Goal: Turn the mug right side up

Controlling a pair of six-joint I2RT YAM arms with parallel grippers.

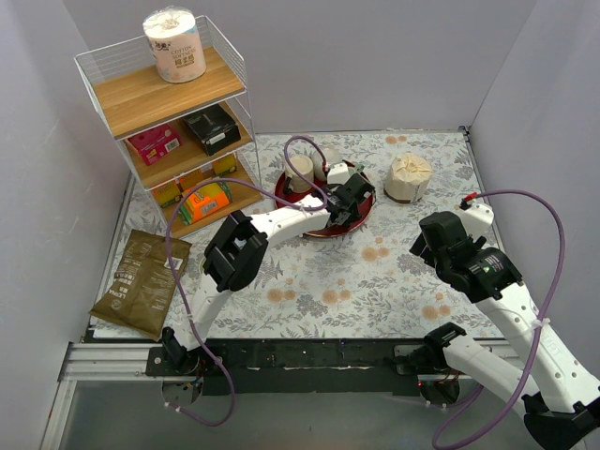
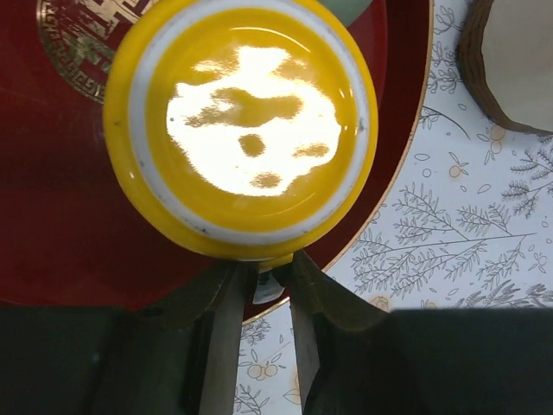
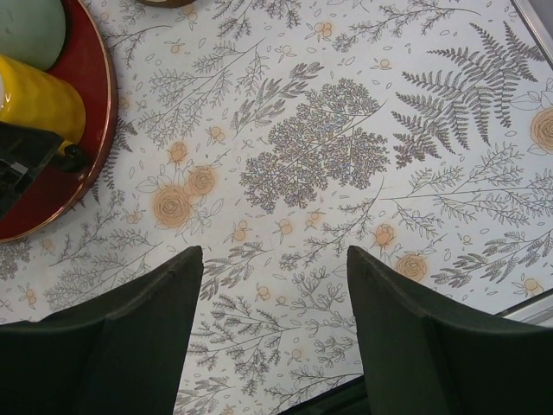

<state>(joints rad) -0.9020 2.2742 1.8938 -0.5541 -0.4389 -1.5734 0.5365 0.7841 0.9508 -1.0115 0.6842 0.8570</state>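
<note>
Mug (image 2: pixel 246 130) is base-up on the tray (image 2: pixel 60 242), so not flipped yet. Left gripper (image 2: pixel 263 272) is part open around what looks like its handle (image 2: pixel 276 259); right gripper (image 3: pixel 275 285) is spread over the bench (image 3: pixel 346 130), idle

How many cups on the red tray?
3: yellow mug, upside down, at the left gripper; pale cup behind it; beige cup left of that. The arm may hide more.
</note>
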